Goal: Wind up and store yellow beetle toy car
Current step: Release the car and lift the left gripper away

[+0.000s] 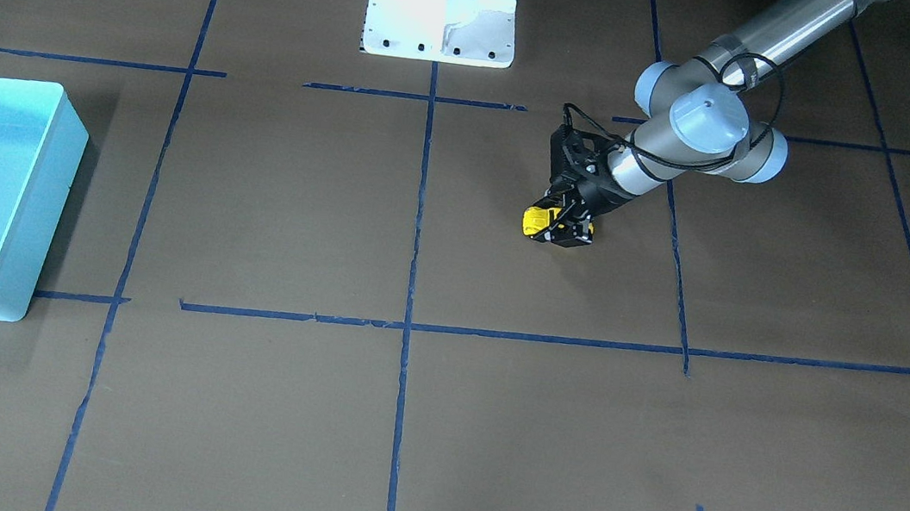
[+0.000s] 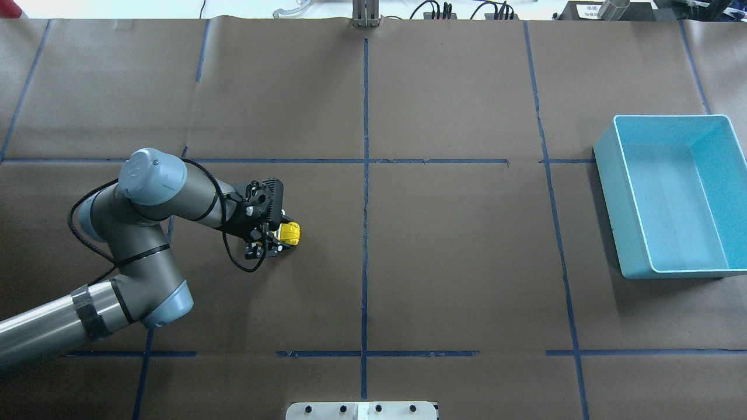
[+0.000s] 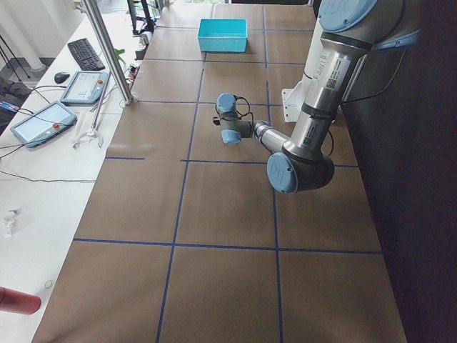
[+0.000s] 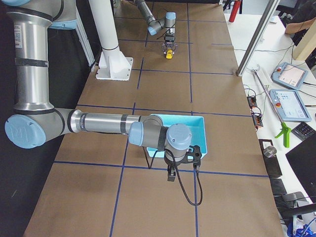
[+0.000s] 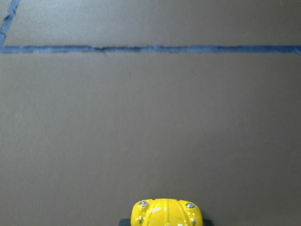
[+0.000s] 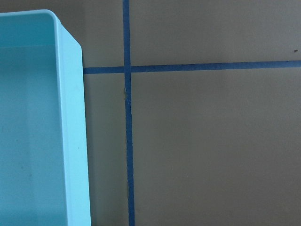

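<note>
The yellow beetle toy car (image 2: 290,233) stands on the brown table cover in the left half of the overhead view, on its wheels. My left gripper (image 2: 275,244) comes down over it at a slant, fingers half open at its sides. In the front-facing view, yellow shows on both sides of the left gripper (image 1: 564,227) around the car (image 1: 536,220). The left wrist view shows only the car's rounded end (image 5: 165,212) at the bottom edge. My right gripper (image 4: 171,175) hangs beside the turquoise bin (image 4: 182,117); I cannot tell whether it is open or shut.
The turquoise bin (image 2: 607,192) sits far across the table from the car, with nothing inside; its rim (image 6: 70,117) fills the left of the right wrist view. Blue tape lines grid the cover. The white robot base (image 1: 443,2) stands at mid-table edge.
</note>
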{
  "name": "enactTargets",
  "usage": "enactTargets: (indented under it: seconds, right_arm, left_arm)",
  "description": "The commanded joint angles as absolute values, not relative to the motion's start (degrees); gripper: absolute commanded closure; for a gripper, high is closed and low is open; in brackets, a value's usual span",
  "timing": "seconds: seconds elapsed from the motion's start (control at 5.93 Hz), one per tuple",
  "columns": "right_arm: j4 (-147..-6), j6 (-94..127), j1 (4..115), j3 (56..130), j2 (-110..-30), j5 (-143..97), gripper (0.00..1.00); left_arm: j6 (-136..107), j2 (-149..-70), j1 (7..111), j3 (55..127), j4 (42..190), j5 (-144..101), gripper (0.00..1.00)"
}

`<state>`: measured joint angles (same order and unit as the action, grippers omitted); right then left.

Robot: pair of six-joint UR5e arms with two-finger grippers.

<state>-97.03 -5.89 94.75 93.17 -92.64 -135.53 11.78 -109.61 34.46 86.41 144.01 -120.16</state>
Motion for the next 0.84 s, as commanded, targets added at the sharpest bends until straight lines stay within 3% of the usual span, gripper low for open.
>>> enactTargets:
  seconds: [0.0, 0.67]
  right_arm:
    - [-97.0, -5.9, 94.7, 93.2, -92.6, -135.5, 0.0]
    - [-97.0, -5.9, 94.7, 93.2, -92.6, -135.5, 0.0]
  left_arm:
    - [11.4, -103.0, 37.2, 91.0, 145.9, -120.2, 0.0]
    - [5.4, -99.4, 42.9, 92.8, 146.1, -126.5, 0.0]
